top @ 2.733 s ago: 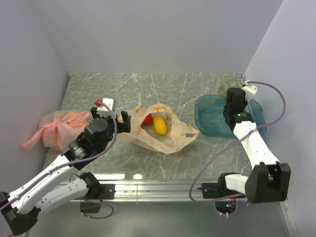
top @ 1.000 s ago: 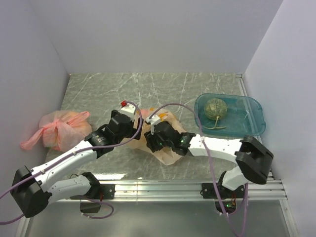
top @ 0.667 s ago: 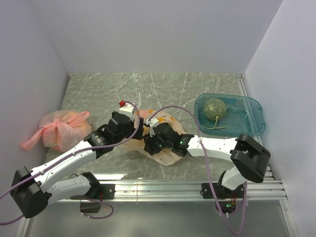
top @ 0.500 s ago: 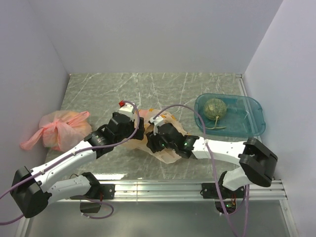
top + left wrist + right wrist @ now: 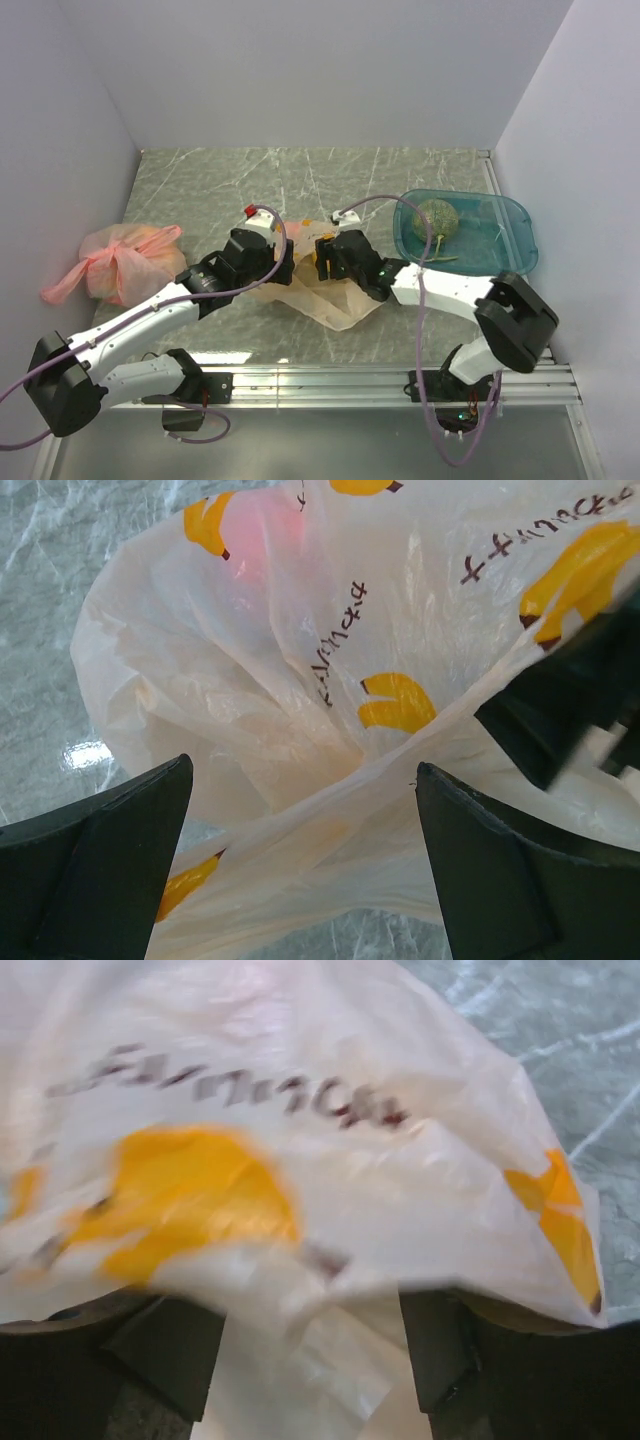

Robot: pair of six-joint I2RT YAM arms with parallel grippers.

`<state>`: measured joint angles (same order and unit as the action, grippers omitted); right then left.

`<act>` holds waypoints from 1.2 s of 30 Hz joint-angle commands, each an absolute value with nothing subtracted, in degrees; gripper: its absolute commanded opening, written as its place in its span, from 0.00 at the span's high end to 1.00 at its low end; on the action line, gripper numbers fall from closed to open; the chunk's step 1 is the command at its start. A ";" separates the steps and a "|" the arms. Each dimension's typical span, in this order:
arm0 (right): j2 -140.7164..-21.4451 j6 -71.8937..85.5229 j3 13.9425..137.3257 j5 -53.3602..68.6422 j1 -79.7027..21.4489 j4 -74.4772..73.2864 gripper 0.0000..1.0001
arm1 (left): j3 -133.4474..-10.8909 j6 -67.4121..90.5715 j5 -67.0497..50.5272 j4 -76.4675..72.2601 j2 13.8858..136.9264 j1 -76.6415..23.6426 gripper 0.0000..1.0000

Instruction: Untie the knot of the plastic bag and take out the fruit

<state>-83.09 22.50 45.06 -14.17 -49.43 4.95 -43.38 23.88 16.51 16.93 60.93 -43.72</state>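
Observation:
The plastic bag (image 5: 330, 295) lies crumpled mid-table, pale beige with yellow printed marks. The knot is out of view. My left gripper (image 5: 283, 262) is at its left side, open wide, with bag film (image 5: 330, 730) spanning the gap between its fingers (image 5: 100, 860). A red fruit (image 5: 262, 540) glows through the film beyond. My right gripper (image 5: 322, 258) faces it from the right, open, with film (image 5: 330, 1190) draped over both fingers (image 5: 165, 1355) and a blurred yellow patch above. The grey-green melon (image 5: 436, 218) sits in the teal tray (image 5: 520, 215).
A knotted pink bag (image 5: 120, 262) lies by the left wall. The teal tray stands at the right near the wall. The two gripper heads are close together over the beige bag, and the right one's dark housing (image 5: 570, 700) shows in the left wrist view.
The right arm left the melon in the tray and came to the bag; in the last second its gripper shifted right and opened wider. The left gripper moved onto the bag.

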 commanded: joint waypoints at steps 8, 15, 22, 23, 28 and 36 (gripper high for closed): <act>-96.93 26.89 52.12 -18.10 -46.14 9.04 0.21 | -45.00 23.73 16.17 16.35 60.64 -43.86 0.01; -100.81 24.35 52.12 -16.87 -46.05 15.20 0.27 | -44.82 23.82 16.00 16.08 61.52 -43.86 0.01; -96.42 22.15 48.52 -16.17 -46.05 17.32 0.87 | -45.62 24.08 17.22 16.70 62.05 -43.86 0.01; -94.59 21.80 47.73 -15.91 -46.14 16.88 0.90 | -45.62 24.34 17.84 16.61 61.96 -43.86 0.01; -87.56 18.37 45.01 -11.87 -46.32 14.07 1.00 | -45.53 25.40 19.34 16.44 61.79 -43.86 0.01; -72.97 13.28 38.94 -3.44 -46.67 6.95 1.00 | -46.58 26.28 20.48 15.47 61.44 -43.86 0.01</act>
